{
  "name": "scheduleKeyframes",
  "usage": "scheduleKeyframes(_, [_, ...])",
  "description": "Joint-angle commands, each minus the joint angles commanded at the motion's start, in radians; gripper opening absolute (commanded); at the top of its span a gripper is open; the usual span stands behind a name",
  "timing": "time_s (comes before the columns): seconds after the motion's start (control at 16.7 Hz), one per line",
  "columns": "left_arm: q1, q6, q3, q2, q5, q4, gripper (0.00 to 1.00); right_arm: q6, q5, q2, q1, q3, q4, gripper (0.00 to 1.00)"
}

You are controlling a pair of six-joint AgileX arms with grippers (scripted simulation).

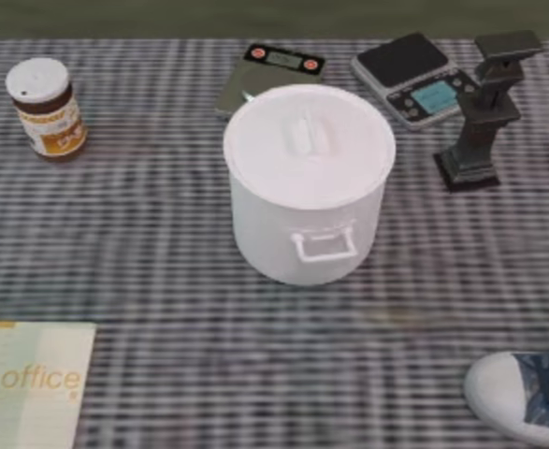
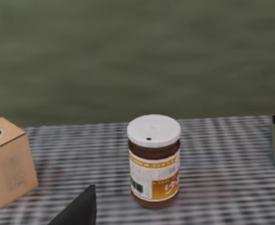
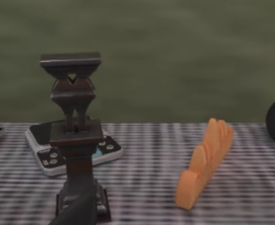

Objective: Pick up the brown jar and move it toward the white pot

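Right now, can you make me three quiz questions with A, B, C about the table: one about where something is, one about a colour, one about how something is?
1. Where is the brown jar?
A. Far left of the table
B. Inside the white pot
C. Beside the shoe

2. What colour is the jar's cap?
A. Red
B. White
C. Black

3. How is the white pot?
A. Tipped over
B. Open
C. Upright with its lid on

Answers:
1 A, the jar stands at the top view's far left, apart from the pot.
2 B, the round cap is white in the top and left wrist views.
3 C, the pot stands upright mid-table, flat lid in place.
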Motion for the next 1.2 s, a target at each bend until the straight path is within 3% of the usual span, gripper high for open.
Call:
scheduleKeyframes(0.66, [-0.031,0.125,0.912,1.009,0.103,-0.639,1.00,0.000,0.000,0.000,0.000,0.000,0.000,1.00])
scheduleKeyframes(1.2, [-0.016,0.213,1.805,1.928,0.100,-1.168,1.00,0.000,0.000,0.000,0.000,0.000,0.000,1.00])
